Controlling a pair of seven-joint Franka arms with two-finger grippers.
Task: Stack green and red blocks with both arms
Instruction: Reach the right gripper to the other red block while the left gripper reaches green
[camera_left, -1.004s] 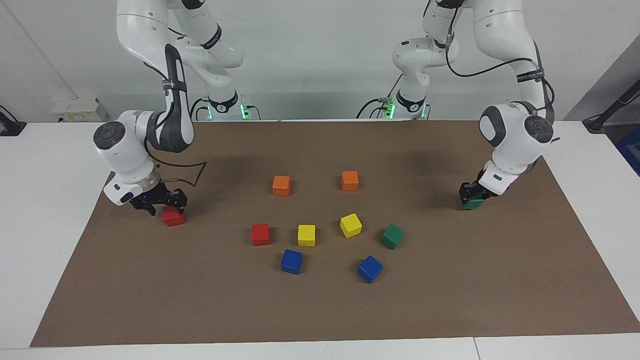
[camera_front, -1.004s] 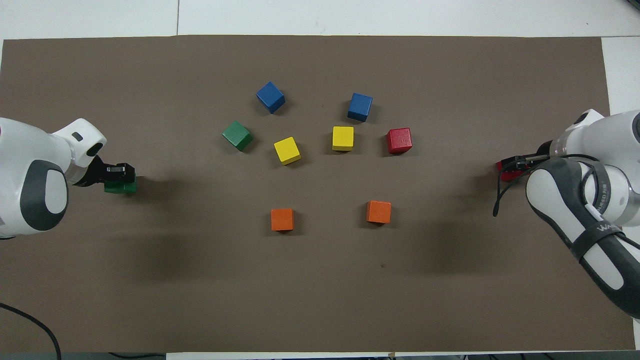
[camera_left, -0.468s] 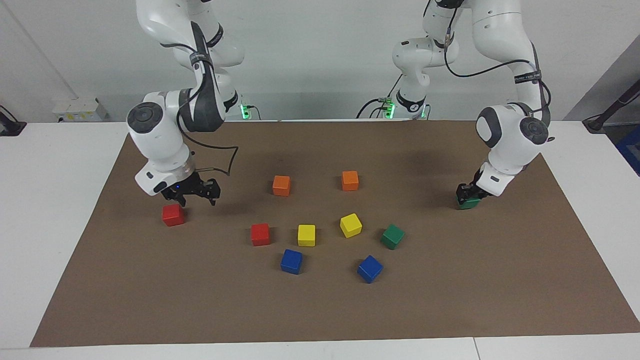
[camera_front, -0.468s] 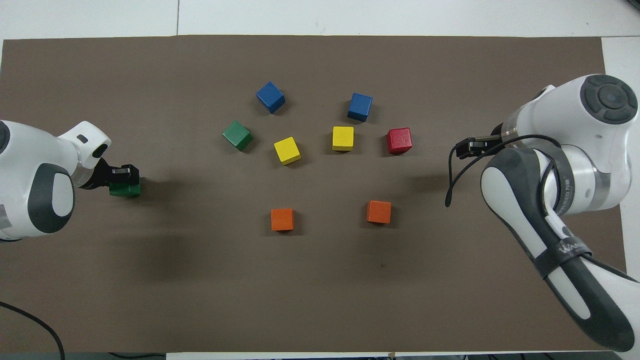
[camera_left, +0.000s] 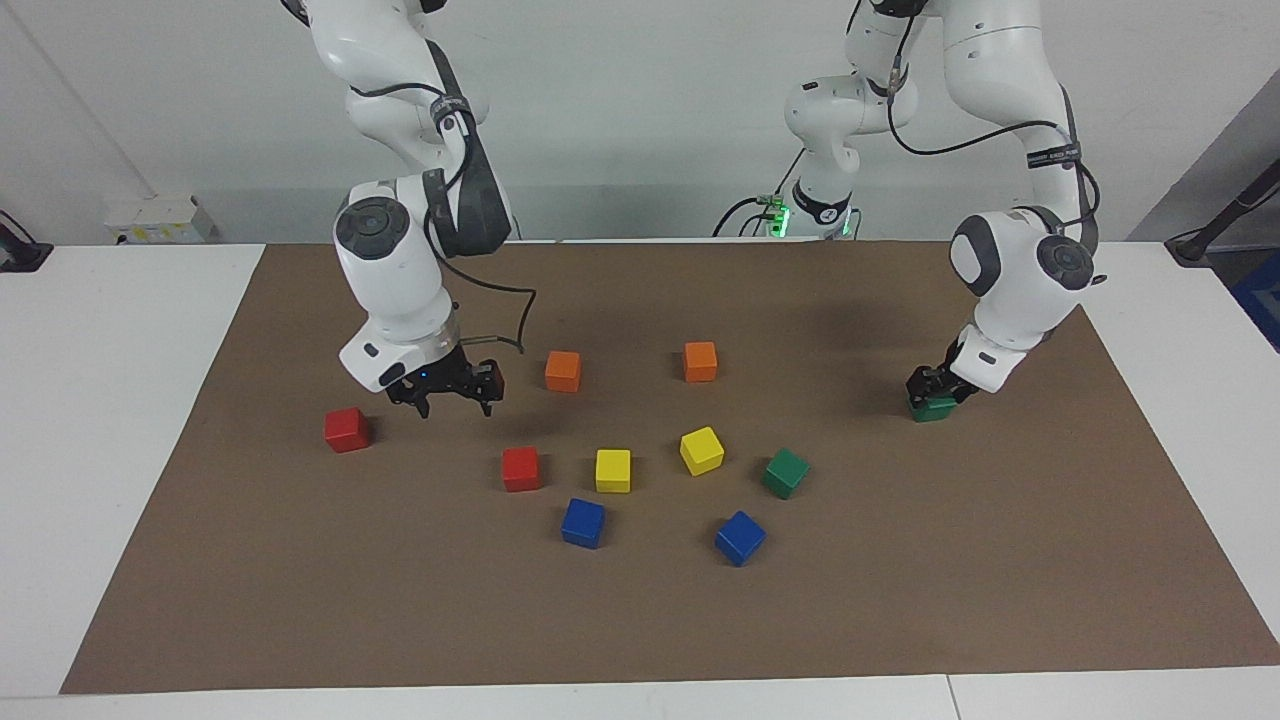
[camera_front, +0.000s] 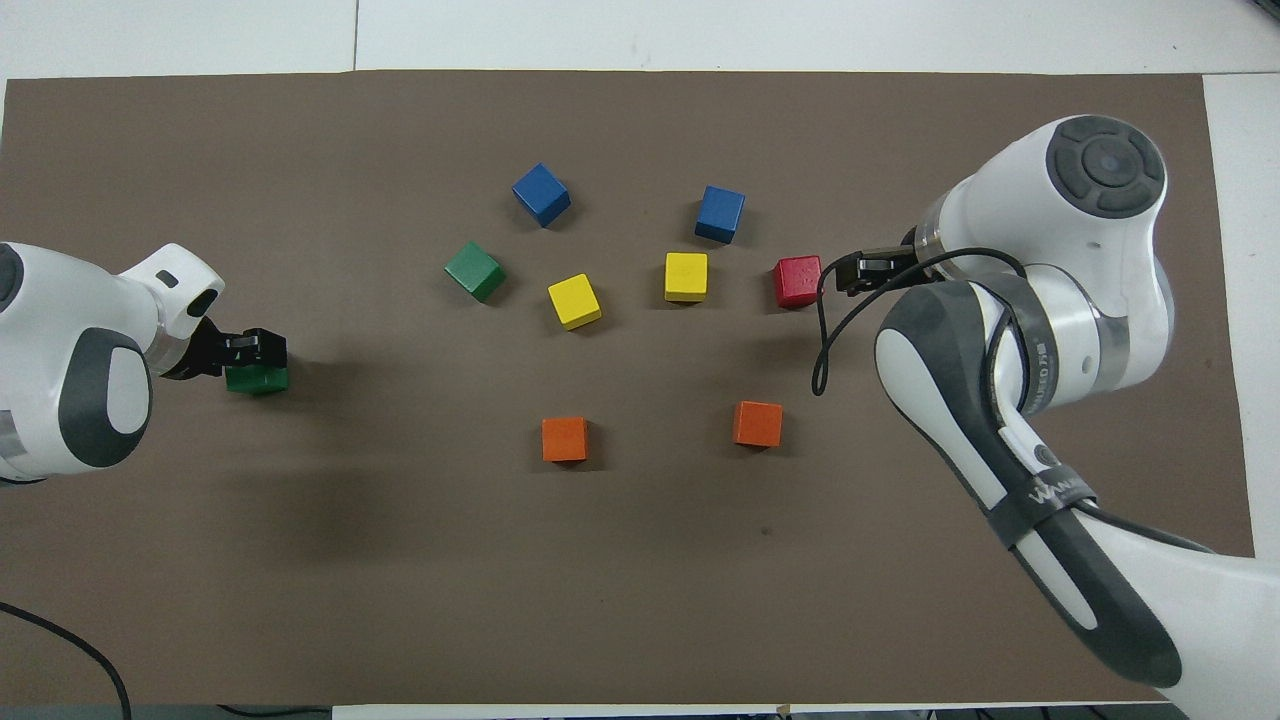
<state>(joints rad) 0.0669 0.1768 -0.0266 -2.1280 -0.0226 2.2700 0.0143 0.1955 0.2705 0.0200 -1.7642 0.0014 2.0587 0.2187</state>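
Brown paper covered the white table. We saw the left gripper (camera_left: 932, 388) down at a green cube (camera_left: 935, 407) at the left arm's end; we could not tell if it gripped. The right gripper (camera_left: 447, 392), fingers spread and empty, hung between a red cube (camera_left: 347, 429) and another red cube (camera_left: 520, 468). A second green cube (camera_left: 786, 472) lay beside a yellow cube (camera_left: 701, 450).

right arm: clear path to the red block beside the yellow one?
Probably yes. The right tool hangs open and empty over the mat near that red block; nothing stands between them, and the yellow block beside it leaves a gap.
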